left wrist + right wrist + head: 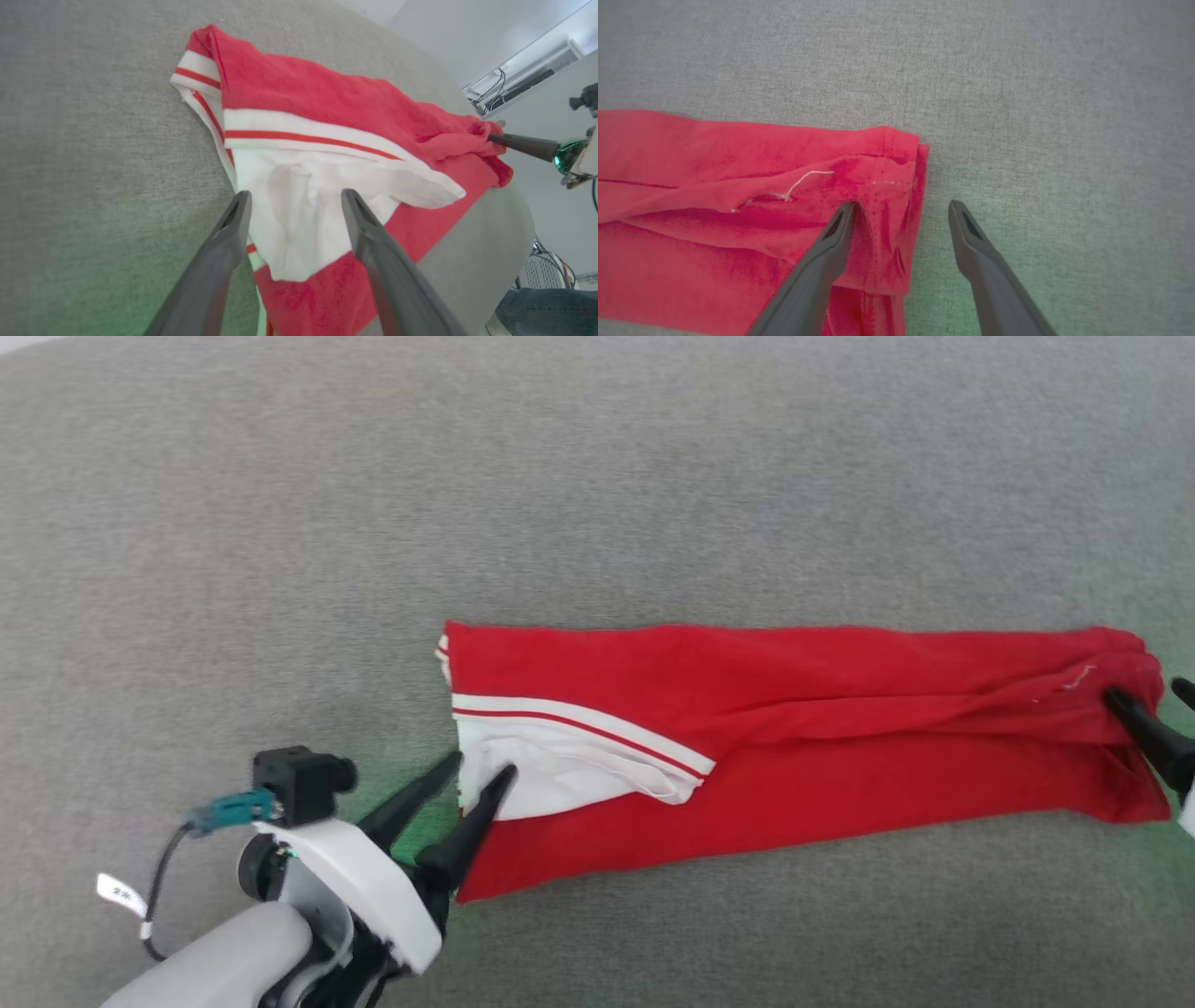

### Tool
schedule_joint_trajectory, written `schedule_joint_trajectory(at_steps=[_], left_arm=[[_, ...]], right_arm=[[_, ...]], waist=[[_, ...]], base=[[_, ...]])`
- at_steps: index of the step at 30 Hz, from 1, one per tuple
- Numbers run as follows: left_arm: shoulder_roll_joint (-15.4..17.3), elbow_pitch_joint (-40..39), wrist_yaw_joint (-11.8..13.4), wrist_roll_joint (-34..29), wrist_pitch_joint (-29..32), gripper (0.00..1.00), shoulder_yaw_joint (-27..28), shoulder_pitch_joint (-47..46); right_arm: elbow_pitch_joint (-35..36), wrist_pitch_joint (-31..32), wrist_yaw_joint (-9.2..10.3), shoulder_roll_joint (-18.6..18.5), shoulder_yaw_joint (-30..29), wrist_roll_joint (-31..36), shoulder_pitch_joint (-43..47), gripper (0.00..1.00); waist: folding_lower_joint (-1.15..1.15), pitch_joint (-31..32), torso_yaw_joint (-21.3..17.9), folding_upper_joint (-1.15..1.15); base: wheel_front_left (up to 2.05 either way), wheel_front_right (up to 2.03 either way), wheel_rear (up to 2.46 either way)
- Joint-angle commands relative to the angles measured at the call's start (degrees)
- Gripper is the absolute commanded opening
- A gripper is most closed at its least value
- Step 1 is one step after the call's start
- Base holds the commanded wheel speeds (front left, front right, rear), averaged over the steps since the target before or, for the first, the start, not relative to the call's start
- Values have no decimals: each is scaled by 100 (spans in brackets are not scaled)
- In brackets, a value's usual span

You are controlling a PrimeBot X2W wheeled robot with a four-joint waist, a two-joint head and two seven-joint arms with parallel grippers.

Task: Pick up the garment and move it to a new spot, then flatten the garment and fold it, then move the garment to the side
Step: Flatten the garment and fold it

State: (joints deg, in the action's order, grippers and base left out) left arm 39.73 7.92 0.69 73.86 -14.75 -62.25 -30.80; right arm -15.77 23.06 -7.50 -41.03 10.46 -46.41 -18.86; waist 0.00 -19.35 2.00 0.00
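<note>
A: Open room?
B: Grey woven cloth surface (597, 476), bare from nine round to two o'clock.
A: What lies on it?
B: Red knit jersey (794, 709), white striped sleeve, a long folded band from centre to three. Left gripper (484, 763) at seven, right gripper (1145, 689) at three, both spread.

I see a grey tabletop (597, 476) covered with a woven, felt-like cloth; it reaches every edge of the head view. The light is soft and even, and a faint green tint (971, 186) lies on the cloth low in both wrist views. In the left wrist view the tabletop ends in a rounded edge. Beyond it is a plain white wall (448, 37) with a long white unit (523, 79) and dark cables. Lower right are more cables (553, 266) and something in blue denim (537, 308); I cannot tell what it is.
</note>
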Motion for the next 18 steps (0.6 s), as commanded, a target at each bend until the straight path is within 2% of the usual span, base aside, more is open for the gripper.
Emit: schedule_joint_trajectory(at_steps=[1, 2, 3, 4, 6, 8, 13, 18], left_arm=[[-198, -54, 104, -161, -46, 100, 585, 265], [-319, -56, 134, -266, -47, 100, 950, 439], [-319, -56, 134, -266, -47, 100, 950, 439], [-430, -26, 152, -405, -45, 100, 1250, 659], [-676, 95, 251, -893, -46, 100, 1823, 1011], [-1056, 161, 115, -1199, -48, 100, 2404, 1325], [-1721, 458, -168, -2302, -49, 100, 3655, 1903], [-2217, 371, -252, -4019, -50, 100, 4718, 2227]], right_arm=[[-167, 83, 3, 63, -174, -89, 115, 100], [-258, 122, 3, 73, -259, -128, 158, 100], [-258, 122, 3, 73, -259, -128, 158, 100], [-351, 171, 3, 85, -311, -162, 198, 100], [-536, 268, 3, 144, -407, -258, 244, 100], [-721, 341, 3, 182, -450, -312, 289, 100], [-1082, 463, 4, 283, -429, -354, 300, 100], [-1240, 553, 1, 388, -303, -394, 193, 100]], waist=[[0, 75, 122, 0], [0, 97, 174, 0], [0, 97, 174, 0], [0, 120, 223, 0], [0, 178, 307, 0], [0, 238, 388, 0], [0, 362, 531, 0], [0, 399, 572, 0]], base=[[0, 0, 0], [0, 0, 0], [0, 0, 0], [0, 0, 0], [0, 0, 0], [0, 0, 0], [0, 0, 0], [0, 0, 0]])
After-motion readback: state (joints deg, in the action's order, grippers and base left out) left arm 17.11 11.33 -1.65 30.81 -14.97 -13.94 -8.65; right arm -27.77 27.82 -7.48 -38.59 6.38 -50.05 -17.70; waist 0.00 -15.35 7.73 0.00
